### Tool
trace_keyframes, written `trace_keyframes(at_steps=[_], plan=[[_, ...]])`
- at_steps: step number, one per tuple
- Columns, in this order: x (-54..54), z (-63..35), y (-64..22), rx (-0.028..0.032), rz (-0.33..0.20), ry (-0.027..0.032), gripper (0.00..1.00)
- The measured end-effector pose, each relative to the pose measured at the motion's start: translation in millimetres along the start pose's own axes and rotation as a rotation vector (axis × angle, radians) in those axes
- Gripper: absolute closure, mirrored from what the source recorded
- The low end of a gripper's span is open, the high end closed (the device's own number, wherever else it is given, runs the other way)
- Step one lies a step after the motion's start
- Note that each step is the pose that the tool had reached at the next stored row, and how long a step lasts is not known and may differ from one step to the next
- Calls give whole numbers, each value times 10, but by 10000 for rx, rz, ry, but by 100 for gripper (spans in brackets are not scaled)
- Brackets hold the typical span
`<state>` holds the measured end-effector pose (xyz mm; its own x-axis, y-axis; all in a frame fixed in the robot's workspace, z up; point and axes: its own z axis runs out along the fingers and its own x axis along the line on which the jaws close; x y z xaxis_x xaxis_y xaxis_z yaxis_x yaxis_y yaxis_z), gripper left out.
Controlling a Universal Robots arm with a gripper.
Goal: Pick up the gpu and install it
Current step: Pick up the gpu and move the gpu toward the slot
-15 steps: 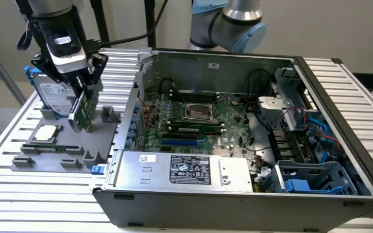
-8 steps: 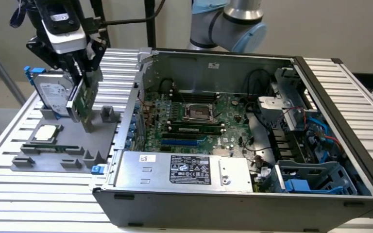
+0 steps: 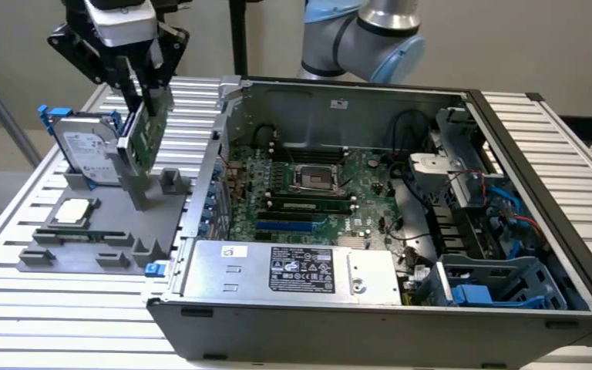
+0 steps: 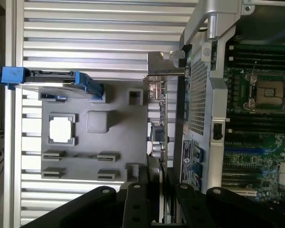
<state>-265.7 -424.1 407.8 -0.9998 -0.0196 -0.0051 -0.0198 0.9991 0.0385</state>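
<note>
Gripper (image 3: 144, 91) is clamped on the gpu (image 3: 142, 135), its fingers (image 4: 135, 204) pinching both flat faces at the upper end. We see the card hanging upright, green face showing, with the silver bracket (image 4: 164, 64) at the end away from the grip. It sits over the gray fixture tray (image 3: 111, 225), just beside the hard drive (image 3: 82, 150), between that and the case wall (image 3: 212, 166). We cannot tell whether the lower end is clear of the tray's posts.

Risks, as we judge them:
- The grip is at one end only, so the card may pivot or slip if it is bumped.
- The bracket is near the case wall and could snag on its rim.
- A snag on a tray post could tilt the card.
- A tilted card could hit the hard drive or the case wall.
</note>
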Motion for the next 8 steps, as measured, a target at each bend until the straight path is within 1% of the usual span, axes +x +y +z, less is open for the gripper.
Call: trace_keyframes(at_steps=[3, 5, 6, 8], plan=[[-137, -139, -20, -3, -2, 23, 73], [-226, -228, -33, -3, 1, 55, 73], [-273, -262, -40, -4, 1, 74, 73], [-362, -281, -55, -5, 3, 109, 73]])
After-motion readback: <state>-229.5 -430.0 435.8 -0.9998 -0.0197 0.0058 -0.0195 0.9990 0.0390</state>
